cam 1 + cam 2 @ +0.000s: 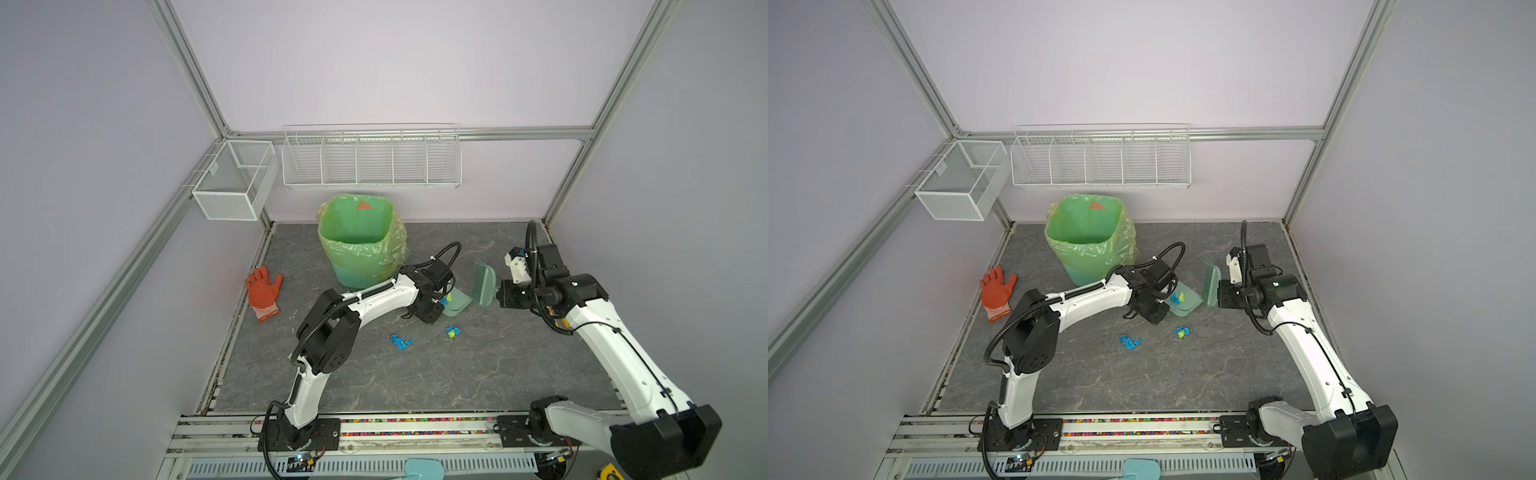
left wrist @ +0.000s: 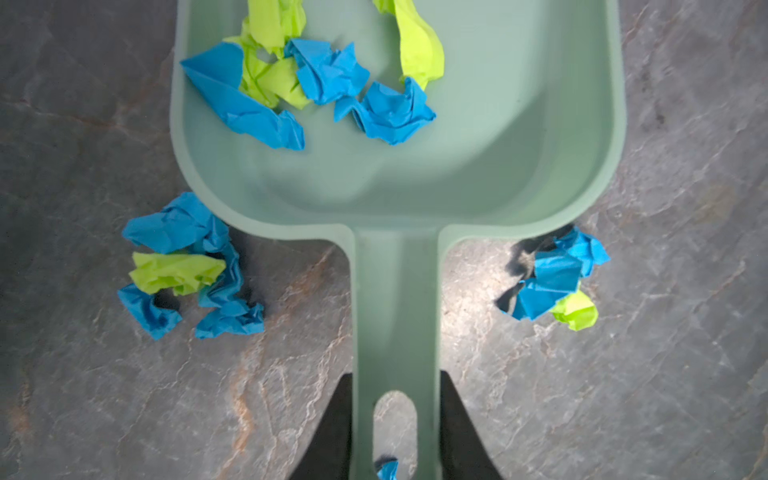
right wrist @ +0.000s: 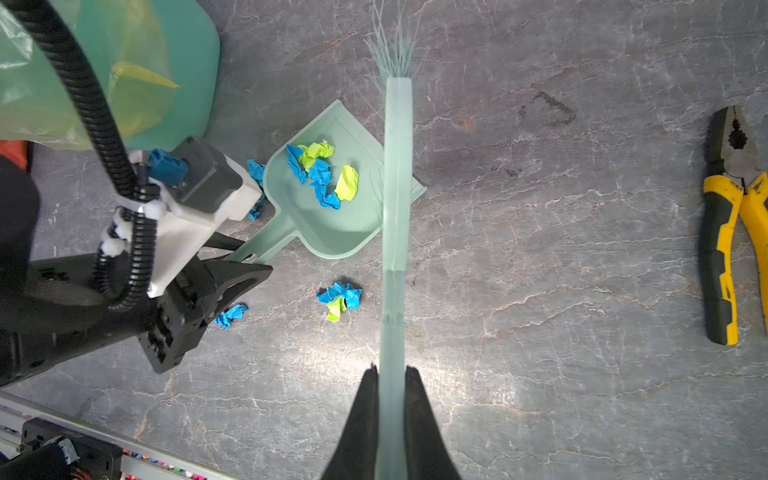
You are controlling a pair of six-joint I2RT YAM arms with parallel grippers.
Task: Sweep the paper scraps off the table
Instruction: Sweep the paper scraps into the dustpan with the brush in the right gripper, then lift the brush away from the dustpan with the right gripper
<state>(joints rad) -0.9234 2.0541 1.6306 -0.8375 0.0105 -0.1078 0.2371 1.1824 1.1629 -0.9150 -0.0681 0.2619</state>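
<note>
Judging by how things lie, the sweep is about half done. A cluster of paper scraps point(image 2: 328, 70), blue and lime green, sits inside the pale green dustpan point(image 2: 457, 166), toward its open mouth. The left gripper point(image 2: 395, 382) is closed on the dustpan's handle, one black finger on each side.

At least three wads lie loose on the table point(image 1: 415, 374). A blue-and-green wad point(image 3: 340, 300) lies just beside the pan's rear corner. A second mixed wad point(image 2: 187, 266) lies by the opposite corner. It is partly hidden behind the left wrist in the right wrist view. A plain blue wad point(image 1: 401, 341) lies a little nearer the arm bases, apart from the pan. All three are behind or beside the pan rather than in front of its mouth, so the pan will probably have to be set down somewhere else before they can be brushed in.

The right gripper point(image 3: 392, 374) is clamped tight on the thin handle of the matching brush point(image 3: 397, 208). Its bristles point away near the pan's mouth. In both top views the brush looks lifted off the surface, though I cannot tell that for certain.

The bin point(image 1: 357, 232), lined with a green bag, stands just behind the pan, and nothing has been tipped out of the pan yet. An orange glove point(image 1: 264, 291) and yellow-handled pliers point(image 3: 727, 224) lie well off to the sides.
</note>
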